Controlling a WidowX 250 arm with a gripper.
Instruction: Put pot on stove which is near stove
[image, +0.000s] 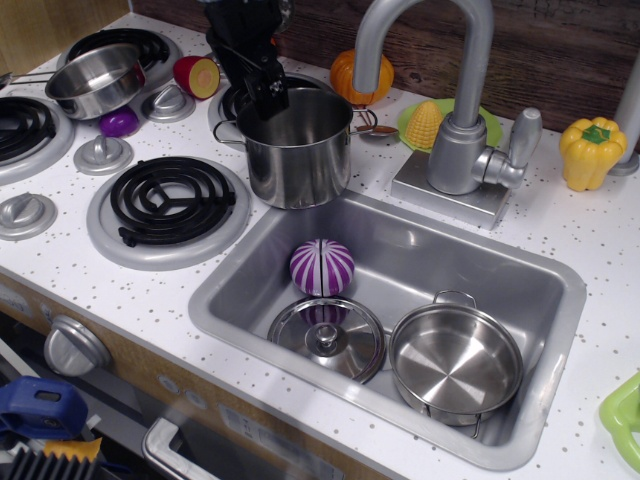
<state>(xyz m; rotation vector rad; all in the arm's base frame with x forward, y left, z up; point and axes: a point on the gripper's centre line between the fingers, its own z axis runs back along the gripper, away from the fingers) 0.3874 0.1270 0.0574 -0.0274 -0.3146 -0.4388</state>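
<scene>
The pot (300, 160) is a tall shiny steel stockpot. It stands upright and empty at the front edge of the back right burner (240, 98), just behind the sink's left corner. My black gripper (264, 95) hangs over the pot's back left rim. Its fingers look parted, and one fingertip (274, 100) is at rim height. It holds nothing. The front burner (172, 200), a black coil in a grey ring, lies left of the pot.
The sink (540, 300) holds a shallow steel pot (455, 360), a lid (327, 338) and a purple striped ball (322, 267). A steel pan (95, 80) sits on the far left burner. The faucet (460, 130) stands to the pot's right. Toy foods lie along the back.
</scene>
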